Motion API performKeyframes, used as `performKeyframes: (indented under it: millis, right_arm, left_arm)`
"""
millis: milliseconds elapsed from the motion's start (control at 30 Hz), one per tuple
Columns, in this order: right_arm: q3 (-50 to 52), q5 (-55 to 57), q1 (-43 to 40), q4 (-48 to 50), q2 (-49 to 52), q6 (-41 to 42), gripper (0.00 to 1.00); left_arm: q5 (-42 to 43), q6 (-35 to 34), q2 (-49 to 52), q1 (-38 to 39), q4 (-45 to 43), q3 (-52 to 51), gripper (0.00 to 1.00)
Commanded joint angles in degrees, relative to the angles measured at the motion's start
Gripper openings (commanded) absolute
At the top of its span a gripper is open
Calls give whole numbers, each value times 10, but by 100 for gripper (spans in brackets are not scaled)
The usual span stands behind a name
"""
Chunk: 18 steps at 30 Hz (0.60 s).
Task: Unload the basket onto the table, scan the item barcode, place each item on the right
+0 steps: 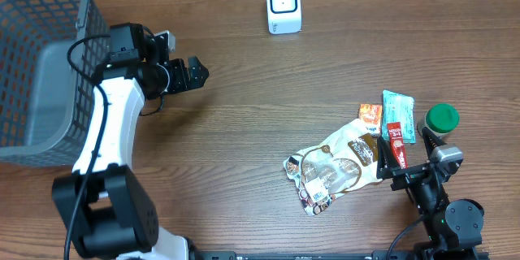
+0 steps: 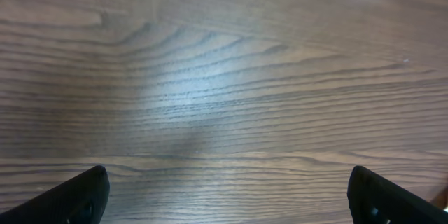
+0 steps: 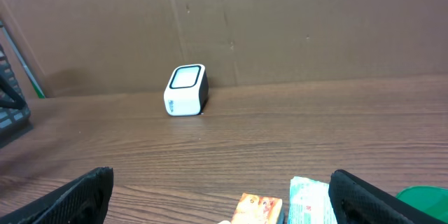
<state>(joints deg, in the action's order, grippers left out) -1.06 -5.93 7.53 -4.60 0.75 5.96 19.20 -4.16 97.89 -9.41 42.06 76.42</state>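
The white barcode scanner (image 1: 283, 6) stands upright at the back of the table, also in the right wrist view as the scanner (image 3: 186, 89). The items lie in a cluster at the right: a clear snack bag (image 1: 335, 168), an orange packet (image 1: 370, 114), a teal packet (image 1: 398, 112), a red packet (image 1: 396, 141) and a green-lidded bottle (image 1: 442, 118). My right gripper (image 1: 404, 153) hangs open just over the cluster's near edge, with nothing between its fingers (image 3: 70, 199). My left gripper (image 1: 185, 69) is open over bare wood, far left of the items, fingers (image 2: 77, 197) wide apart.
A grey mesh basket (image 1: 41, 57) fills the back left corner beside the left arm. In the right wrist view the orange packet (image 3: 259, 208), teal packet (image 3: 308, 199) and green lid (image 3: 423, 201) lie just ahead of the jaws. A brown wall stands behind the scanner.
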Motion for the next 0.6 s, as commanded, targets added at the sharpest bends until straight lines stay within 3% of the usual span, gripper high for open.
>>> performKeyframes:
  millis: [0,333,567]
  right_arm:
    - [6,3,-2,2,-2,-2,100]
    - [6,3,-2,2,-2,-2,100]
    - [6,3,-2,2,-2,-2,100]
  left_arm:
    - [-2,-3,-97,1,-1,10,100]
    - [-2,-3,-318,1,-1,10,100]
    - [-2,-3,-362,1,4,10,100]
